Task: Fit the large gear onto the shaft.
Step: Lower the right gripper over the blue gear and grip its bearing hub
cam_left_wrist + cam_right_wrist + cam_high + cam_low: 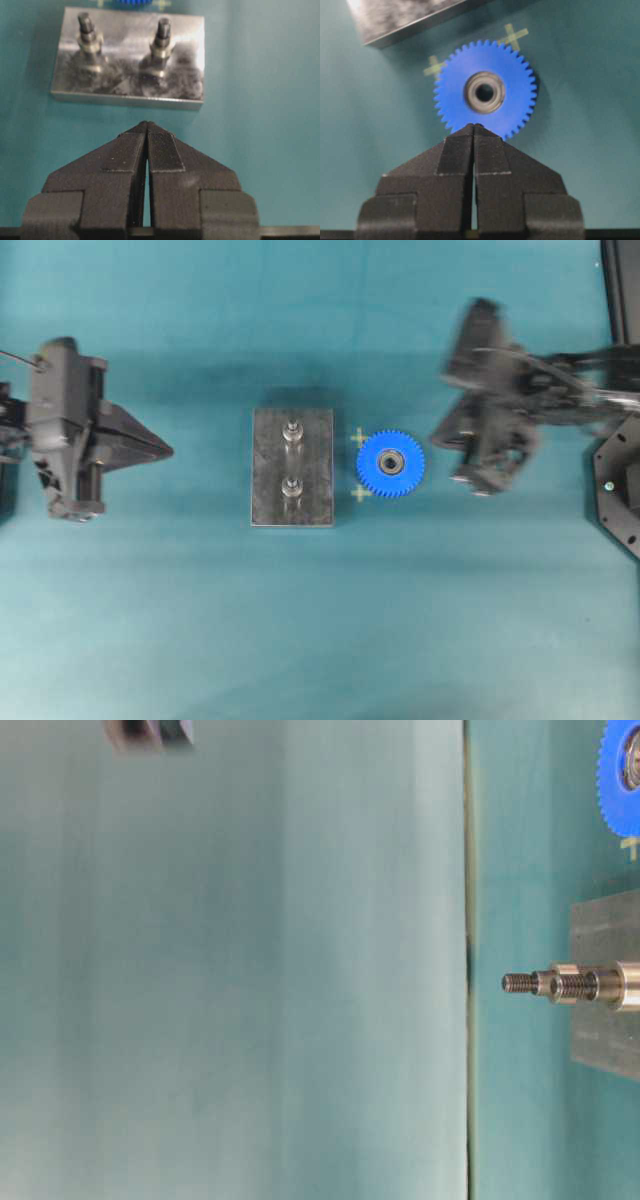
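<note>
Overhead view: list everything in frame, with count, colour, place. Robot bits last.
large gear: 1, bright blue with a black-and-silver hub, flat on the mat just right of the plate, held by nothing
grey plate: 1, grey metal, rectangular, middle of the mat
shaft: 1, silvery pin, upright on the plate near its far short edge
twin pin: 1, silvery, upright on the plate, nearer its middle
cross marks: 2, pale yellow, on the mat between plate and gear
mat: 1, teal, covers the table
left pincer: 1, black, left of the plate, shut, empty
right pincer: 1, black, right of the gear, tips together in the wrist view, blurred overhead
</note>
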You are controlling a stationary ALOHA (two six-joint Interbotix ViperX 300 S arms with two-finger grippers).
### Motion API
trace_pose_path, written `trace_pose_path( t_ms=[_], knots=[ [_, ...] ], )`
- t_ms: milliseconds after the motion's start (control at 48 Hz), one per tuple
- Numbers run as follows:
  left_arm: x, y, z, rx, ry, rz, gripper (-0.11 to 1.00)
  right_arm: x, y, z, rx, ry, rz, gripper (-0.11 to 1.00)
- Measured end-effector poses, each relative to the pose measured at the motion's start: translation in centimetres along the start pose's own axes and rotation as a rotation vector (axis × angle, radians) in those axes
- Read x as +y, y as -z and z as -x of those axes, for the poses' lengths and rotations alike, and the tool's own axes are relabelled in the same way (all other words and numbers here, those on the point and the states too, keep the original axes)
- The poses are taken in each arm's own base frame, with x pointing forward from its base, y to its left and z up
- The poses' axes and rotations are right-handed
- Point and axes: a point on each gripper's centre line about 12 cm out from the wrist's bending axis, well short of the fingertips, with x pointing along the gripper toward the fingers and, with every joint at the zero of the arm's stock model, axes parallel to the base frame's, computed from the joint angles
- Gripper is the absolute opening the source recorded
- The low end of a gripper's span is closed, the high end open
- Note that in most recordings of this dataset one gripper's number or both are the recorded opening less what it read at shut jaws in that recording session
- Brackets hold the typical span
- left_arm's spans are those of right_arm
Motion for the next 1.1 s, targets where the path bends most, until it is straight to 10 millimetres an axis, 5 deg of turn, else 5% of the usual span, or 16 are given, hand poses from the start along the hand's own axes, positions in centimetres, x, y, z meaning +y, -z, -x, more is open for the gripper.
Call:
trace_pose_path(
  t_ms=[125, 396, 708, 1104],
  knots=[
    [0.0, 0.0, -0.6, 0.015, 0.000, -0.002, 0.00, -0.1, -0.4, -2.0, 0.052, 0.017, -0.005, 0.22],
    [0.0, 0.0, -0.8, 0.020, -0.001, -0.003, 0.00, -0.5, -0.5, -5.5, 0.182, 0.051, -0.014, 0.94],
    [0.0, 0.0, -0.8, 0.018, -0.001, -0.003, 0.00, -2.0, -0.5, -8.5, 0.254, 0.099, -0.014, 0.92],
    [0.0, 0.0, -0.8, 0.018, -0.002, -0.002, 0.00, -2.7, -1.2, -9.2, 0.292, 0.120, -0.023, 0.92]
  ],
)
